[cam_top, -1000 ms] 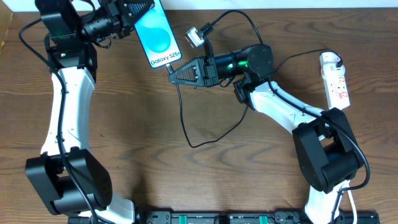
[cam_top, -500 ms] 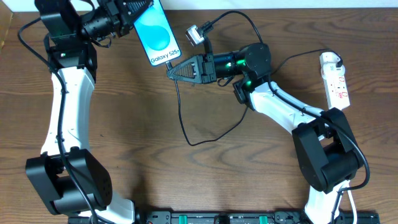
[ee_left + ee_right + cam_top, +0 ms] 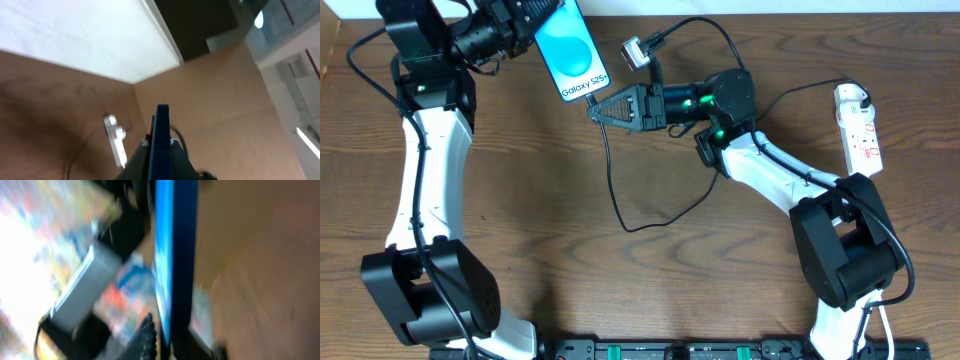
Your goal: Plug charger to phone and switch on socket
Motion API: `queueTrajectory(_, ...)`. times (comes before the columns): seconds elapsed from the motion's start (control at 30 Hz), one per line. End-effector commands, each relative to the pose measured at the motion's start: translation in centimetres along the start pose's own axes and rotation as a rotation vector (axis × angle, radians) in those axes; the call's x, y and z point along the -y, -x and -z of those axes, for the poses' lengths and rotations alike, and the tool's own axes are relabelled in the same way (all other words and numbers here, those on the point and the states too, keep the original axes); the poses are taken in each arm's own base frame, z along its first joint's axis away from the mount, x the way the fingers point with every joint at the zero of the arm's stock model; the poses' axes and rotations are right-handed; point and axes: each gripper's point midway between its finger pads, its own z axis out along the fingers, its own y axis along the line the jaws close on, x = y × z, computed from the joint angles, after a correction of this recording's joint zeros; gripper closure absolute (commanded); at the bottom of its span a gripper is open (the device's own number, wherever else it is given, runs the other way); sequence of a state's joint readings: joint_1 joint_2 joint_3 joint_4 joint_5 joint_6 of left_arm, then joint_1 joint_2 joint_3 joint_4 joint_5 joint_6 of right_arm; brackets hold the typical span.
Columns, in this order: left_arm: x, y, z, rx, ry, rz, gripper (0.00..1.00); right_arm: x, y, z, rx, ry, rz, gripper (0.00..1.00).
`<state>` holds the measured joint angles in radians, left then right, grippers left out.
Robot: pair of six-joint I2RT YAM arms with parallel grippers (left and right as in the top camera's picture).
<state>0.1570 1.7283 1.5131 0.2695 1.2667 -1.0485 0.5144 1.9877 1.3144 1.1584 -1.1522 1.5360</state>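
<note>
Over the wooden surface (image 3: 520, 210), the left pincer (image 3: 542, 16) grips the phone (image 3: 572, 55) aloft and tilted. The socket (image 3: 860, 130) lies far right. The right pincer (image 3: 598, 110) clamps the charger (image 3: 611, 180) plug just beside the phone's lower edge. Risk: slight misalignment would jam the tip against the casing.

A slim rectangular smartphone (image 3: 572, 55), upper centre of the overhead frame, is showing a bright cyan-blue screen with a deeper blue round shape and "Galaxy S25+" lettering on a paler band. In the blurred right wrist view its edge (image 3: 172, 255) is glowing blue, and the patches at lower left are perhaps orange and white. A small white elongated power strip (image 3: 860, 130) at the right edge is wearing red marks. A long thin black charger cable (image 3: 613, 190) is lying across the brown wood-grain table (image 3: 570, 280). The left arm (image 3: 420, 170) and right arm (image 3: 770, 170) are showing white links and black joints, and a green light (image 3: 694, 100) is glowing at upper centre.
</note>
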Motion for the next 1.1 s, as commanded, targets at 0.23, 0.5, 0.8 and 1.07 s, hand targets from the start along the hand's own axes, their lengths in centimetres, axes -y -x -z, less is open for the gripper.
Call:
queueTrajectory(0.23,1.2,-1.6,0.2,-0.098,-0.052,-0.03,0.93,-0.5,3.0,0.9,0.134,-0.004,0.054,0.01)
queueTrajectory(0.5,0.9,-1.1,1.7,-0.097,-0.051,-0.024,0.93,1.2,5.2,4.6,0.189,-0.079,0.045,0.01)
queueTrajectory(0.8,0.1,-1.4,1.9,-0.101,-0.032,0.051,0.93,11.4,3.7,10.4,0.206,-0.411,-0.238,0.01)
queueTrajectory(1.07,0.1,-1.4,1.9,-0.101,-0.032,0.05,0.93,17.9,-1.8,14.8,0.186,-0.761,-0.435,0.02)
